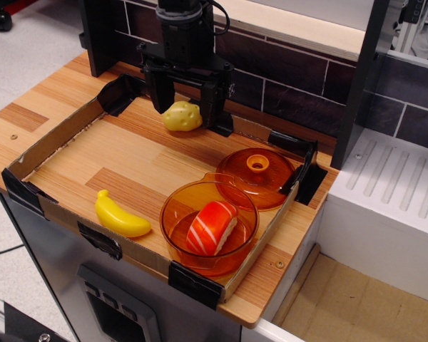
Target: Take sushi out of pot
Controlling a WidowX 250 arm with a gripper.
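Wood-grain worktop against a dark tiled back wall, with a low cardboard rim taped at the corners with black tape. White drainer-style unit off to one side.

Single arm, black pincer hanging at the back of the worktop. Jaws spread wide, nothing gripped between them. Pale yellow lumpy plastic toy sits on the wood right under the gap, between the two fingers; can't tell if either finger touches it.

Task item: small oblong toy sushi, red-orange top with white diagonal stripes. It lies inside the round transparent orange plastic pot at the front edge of the worktop, leaning against the pot's inner wall, one end tipped up. Not out yet.

Key relation: sushi is well apart from the pincer, towards the front of the worktop and a bit across towards the drainer side. Its long axis runs diagonally, high end pointing away from the front edge, low end at the pot floor. My guess is the jaws need to close across the short width, so the wrist likely needs turning to suit that diagonal.

Neighbours: flat orange transparent lid with a knob just behind the pot, touching or overlapping its rim. Yellow plastic banana beside the pot, apart from it.

Likely risk: deep pot walls crowd the fingers on the way in, and the pot may lift with the sushi.
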